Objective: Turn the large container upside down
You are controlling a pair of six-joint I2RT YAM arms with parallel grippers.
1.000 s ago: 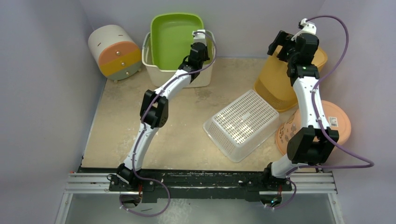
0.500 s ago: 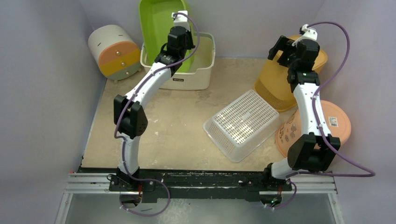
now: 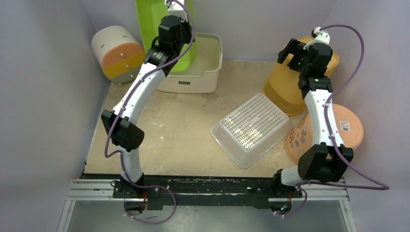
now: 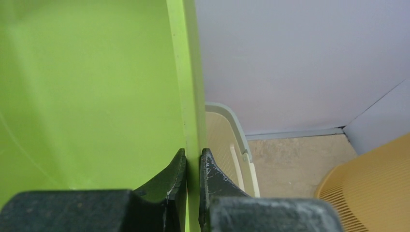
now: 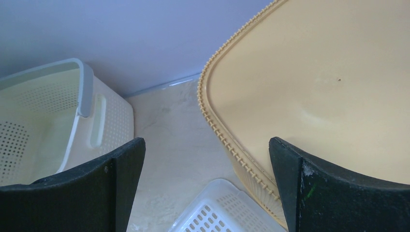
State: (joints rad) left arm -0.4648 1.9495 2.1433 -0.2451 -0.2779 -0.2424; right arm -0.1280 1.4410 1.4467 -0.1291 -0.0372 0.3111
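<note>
Change in green container: a second ago the large green container (image 3: 147, 24) lay tilted in the cream basket (image 3: 193, 79) with its open side facing up. Now it is held nearly on edge in the air and has shifted to the left.
Change in left arm: its elbow has swung left and the wrist has risen toward the wall.
Change in right arm: almost as it was, over the yellow basket (image 3: 285, 92).
Writing: a small dark label on the cream basket's front (image 3: 183, 82) and a white sticker on the orange disc (image 3: 344, 125), both too small to read.
Left gripper (image 4: 192, 157): pinched tight on the green container's side wall, one finger on the inside and one on the outside.
Right gripper (image 5: 205, 145): spread fully wide and holding nothing, above the gap between the yellow basket and the cream basket.
Green container position: at the rear left of the surface, with its lower end above the cream basket.
Others: a white perforated basket (image 3: 251, 128) lies upside down mid-surface.
</note>
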